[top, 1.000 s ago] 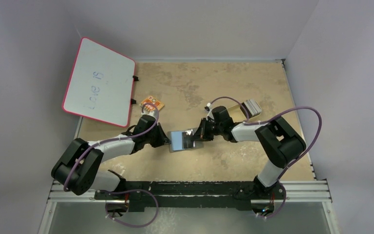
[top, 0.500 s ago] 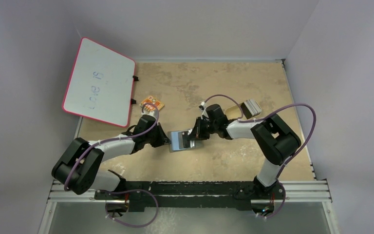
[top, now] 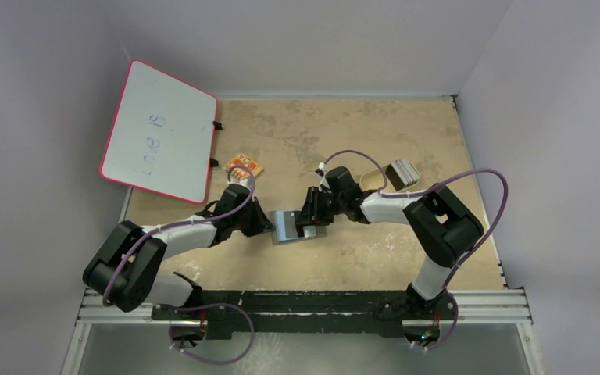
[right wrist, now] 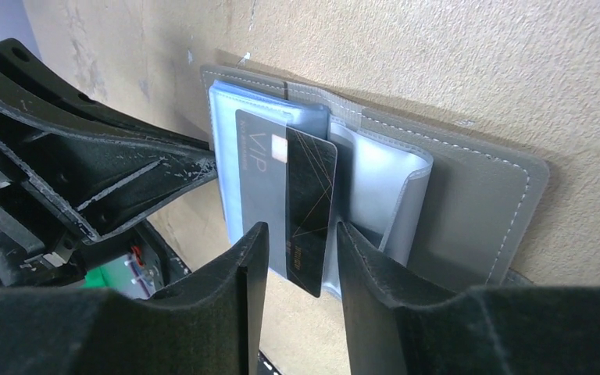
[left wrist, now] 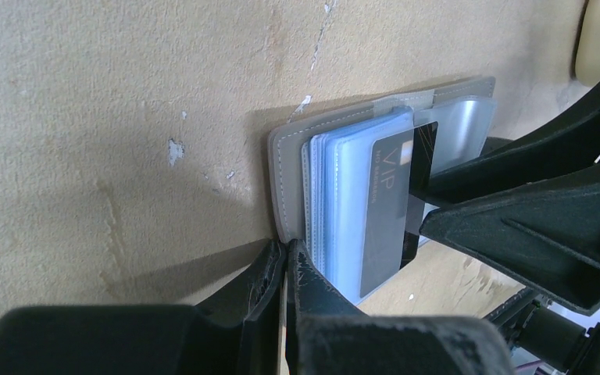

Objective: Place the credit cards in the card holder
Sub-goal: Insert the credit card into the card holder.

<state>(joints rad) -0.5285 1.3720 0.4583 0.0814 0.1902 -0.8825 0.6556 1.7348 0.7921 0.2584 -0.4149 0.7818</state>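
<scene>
The card holder [top: 287, 226] lies open in the middle of the table, grey cover [left wrist: 289, 144] down and light blue sleeves [left wrist: 348, 195] up. A dark credit card [right wrist: 310, 195] marked VIP [left wrist: 387, 211] sits partly inside one sleeve, its end sticking out. My left gripper [left wrist: 285, 251] is shut on the edge of the grey cover. My right gripper [right wrist: 301, 242] is open, with one finger on each side of the card's free end and a gap on both sides. More credit cards [top: 404, 172] stand in a stack at the back right.
A tan oblong tray [top: 371, 180] lies beside the card stack. A pink-framed whiteboard [top: 160, 131] leans at the back left, with a small orange packet [top: 244, 166] near its lower corner. Both arms meet over the card holder.
My right gripper moved left with the card, sliding it further into the sleeve, then opened and let it go. The left gripper has kept its hold.
</scene>
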